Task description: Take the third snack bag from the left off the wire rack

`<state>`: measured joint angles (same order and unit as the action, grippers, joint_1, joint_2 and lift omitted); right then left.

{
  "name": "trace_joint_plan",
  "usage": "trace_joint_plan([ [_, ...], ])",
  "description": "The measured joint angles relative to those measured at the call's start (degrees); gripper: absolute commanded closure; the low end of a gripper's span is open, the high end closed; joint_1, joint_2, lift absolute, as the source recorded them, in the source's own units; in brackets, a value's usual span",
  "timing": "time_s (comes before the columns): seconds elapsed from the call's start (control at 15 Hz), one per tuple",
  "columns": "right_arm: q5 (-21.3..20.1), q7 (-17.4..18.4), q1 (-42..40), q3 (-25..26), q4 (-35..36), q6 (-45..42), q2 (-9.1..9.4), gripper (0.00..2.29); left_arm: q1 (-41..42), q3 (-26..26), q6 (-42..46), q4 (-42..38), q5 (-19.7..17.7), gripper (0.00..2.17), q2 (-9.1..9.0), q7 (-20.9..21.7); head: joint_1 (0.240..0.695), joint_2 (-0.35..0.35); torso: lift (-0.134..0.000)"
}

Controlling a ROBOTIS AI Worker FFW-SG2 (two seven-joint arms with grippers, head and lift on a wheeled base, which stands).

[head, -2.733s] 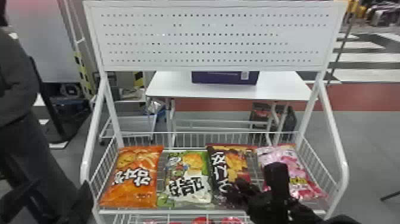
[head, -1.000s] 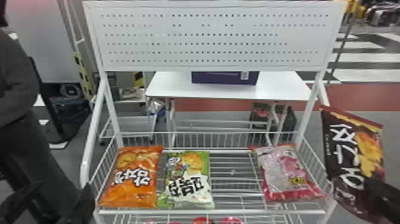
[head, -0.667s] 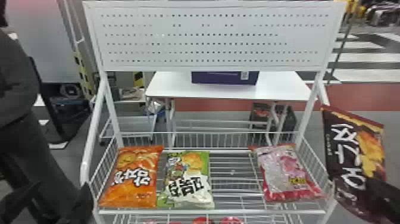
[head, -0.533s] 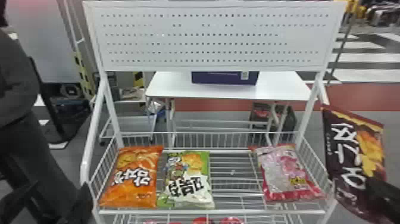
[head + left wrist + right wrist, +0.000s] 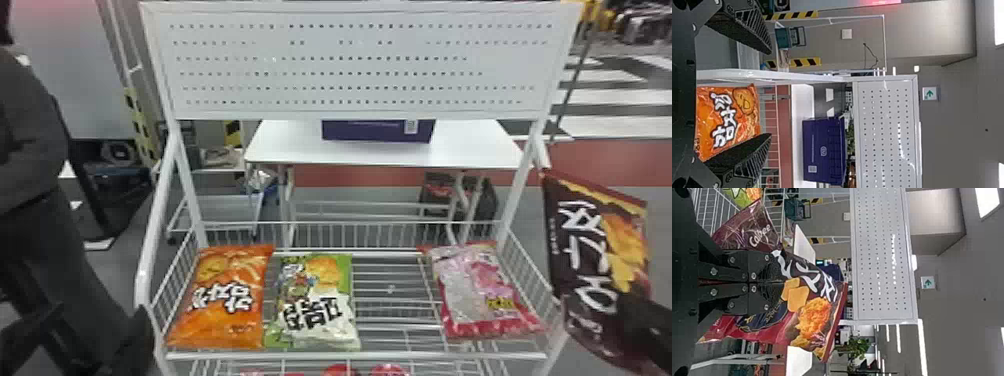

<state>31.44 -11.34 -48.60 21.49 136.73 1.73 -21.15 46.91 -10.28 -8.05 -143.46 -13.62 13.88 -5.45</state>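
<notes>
Outside the wire rack's (image 5: 165,200) right end, level with its top shelf, the dark snack bag (image 5: 595,250) hangs in the air, clear of the shelf and just beside the right corner post. Its long axis runs near upright with a slight lean, and the printed face is turned toward the head camera. The upper edge points up and reaches about halfway up the post. The lower end points down into the right gripper (image 5: 637,322).

The gripper sits at the bag's bottom corner, below and outboard of the rack's right side. In the right wrist view both fingers (image 5: 756,266) are clamped flat on the bag (image 5: 813,305), and most of the bag extends past the fingertips.

On the rack's shelf lie an orange bag (image 5: 222,297) at the left end and a green bag (image 5: 312,300) touching it. A pink bag (image 5: 477,292) lies at the right end, with bare wire between green and pink.

The left gripper (image 5: 768,94) faces the rack's left end. Its fingers are spread apart and hold nothing.
</notes>
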Motion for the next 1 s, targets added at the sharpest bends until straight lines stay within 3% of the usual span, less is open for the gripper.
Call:
trace_joint_plan([
  [0.8,0.0,-0.1,0.8,0.0,-1.2,0.0,0.07,2.24,-0.2,-0.5,0.0,0.3,0.0,0.14,-0.15,0.0,0.499,0.0,0.0],
  [1.0,-0.3,0.0,3.5,-2.4,-3.1,0.5,-0.38,2.24,-0.2,-0.3,0.0,0.0,0.0,0.14,-0.42,0.0,0.499,0.0,0.0],
])
